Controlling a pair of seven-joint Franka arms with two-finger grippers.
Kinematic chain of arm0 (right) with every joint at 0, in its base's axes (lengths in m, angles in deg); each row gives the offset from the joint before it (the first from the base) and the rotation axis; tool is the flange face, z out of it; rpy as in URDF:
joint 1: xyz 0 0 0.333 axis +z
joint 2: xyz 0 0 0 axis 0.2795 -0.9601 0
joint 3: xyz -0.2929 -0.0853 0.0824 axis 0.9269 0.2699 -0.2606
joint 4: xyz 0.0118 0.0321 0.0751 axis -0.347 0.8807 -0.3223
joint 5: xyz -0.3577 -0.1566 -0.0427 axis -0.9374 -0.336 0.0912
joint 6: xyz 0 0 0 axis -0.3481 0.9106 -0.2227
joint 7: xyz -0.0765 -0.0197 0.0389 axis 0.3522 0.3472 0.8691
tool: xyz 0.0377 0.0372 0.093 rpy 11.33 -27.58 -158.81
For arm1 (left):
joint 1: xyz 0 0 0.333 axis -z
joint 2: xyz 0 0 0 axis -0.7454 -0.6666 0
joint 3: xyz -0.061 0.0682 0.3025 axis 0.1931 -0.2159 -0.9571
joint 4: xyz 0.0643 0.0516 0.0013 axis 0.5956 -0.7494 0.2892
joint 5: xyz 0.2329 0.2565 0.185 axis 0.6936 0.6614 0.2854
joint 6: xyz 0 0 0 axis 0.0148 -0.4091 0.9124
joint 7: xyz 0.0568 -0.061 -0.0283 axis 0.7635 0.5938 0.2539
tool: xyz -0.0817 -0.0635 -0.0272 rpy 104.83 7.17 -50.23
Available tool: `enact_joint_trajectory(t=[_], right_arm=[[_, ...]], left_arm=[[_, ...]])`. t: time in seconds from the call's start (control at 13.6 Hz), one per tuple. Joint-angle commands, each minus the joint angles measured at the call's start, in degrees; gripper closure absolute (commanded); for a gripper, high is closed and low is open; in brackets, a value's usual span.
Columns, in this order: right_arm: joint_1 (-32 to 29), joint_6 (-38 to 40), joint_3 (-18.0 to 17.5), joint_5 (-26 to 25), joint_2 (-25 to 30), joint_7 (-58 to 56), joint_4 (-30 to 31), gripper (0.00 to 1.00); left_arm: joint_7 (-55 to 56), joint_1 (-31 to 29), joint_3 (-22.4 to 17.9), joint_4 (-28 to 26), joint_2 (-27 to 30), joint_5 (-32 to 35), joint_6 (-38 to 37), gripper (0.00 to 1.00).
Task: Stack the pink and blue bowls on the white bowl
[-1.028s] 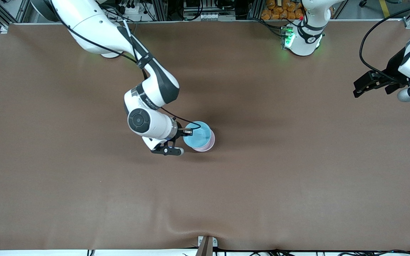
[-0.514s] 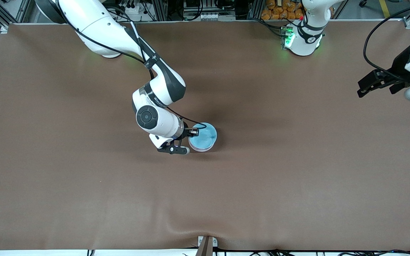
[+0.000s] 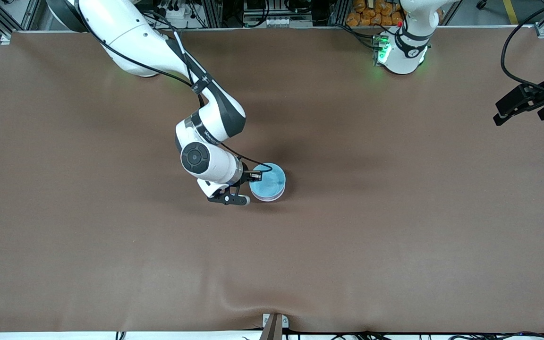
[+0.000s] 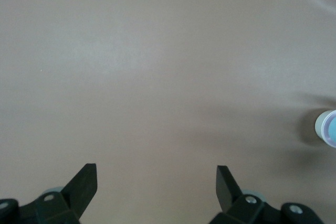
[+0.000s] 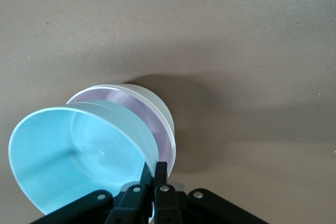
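My right gripper [image 3: 255,176] is shut on the rim of the light blue bowl [image 3: 268,181]. In the right wrist view the gripper [image 5: 154,169] holds the blue bowl [image 5: 73,156] tilted over the pale pink bowl [image 5: 131,101]. The pink bowl sits nested in the white bowl [image 5: 166,121], which stands on the table. In the front view only a pale edge [image 3: 277,194] of the lower bowls shows under the blue one. My left gripper [image 3: 520,103] is open and empty in the air over the left arm's end of the table; its wrist view [image 4: 156,179] shows bare table between the fingers.
The brown table cover [image 3: 395,226] has a crease at the edge nearest the front camera. The bowl stack shows small at the edge of the left wrist view [image 4: 326,128]. The left arm's base [image 3: 402,52] stands at the table's robot side.
My right gripper carried the blue bowl a little toward the left arm's end, over the pink bowl, and has settled there. My left gripper drew back toward its end of the table.
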Motion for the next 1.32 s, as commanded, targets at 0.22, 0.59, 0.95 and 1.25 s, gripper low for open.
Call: enact_joint_trajectory(t=[0.22,0.59,0.95,1.25], right_arm=[[-0.19,-0.14,-0.02,0.41,-0.28,0.23,0.07,1.0],[0.07,0.12,-0.02,0.14,-0.63,0.4,-0.02,0.0],[0.07,0.21,-0.02,0.14,-0.63,0.32,-0.02,0.0],[-0.01,0.12,-0.02,0.14,-0.54,0.32,-0.19,0.0]], left_arm=[[-1.05,14.18,-14.64,-0.09,1.08,-0.26,-4.04,0.0],[-0.96,14.01,-14.46,-0.79,1.34,-0.53,-4.04,0.0],[-0.96,14.09,-14.37,-1.41,1.25,-0.35,-3.86,0.0],[-0.78,14.36,-14.29,-2.03,1.43,-0.26,-3.77,0.0]])
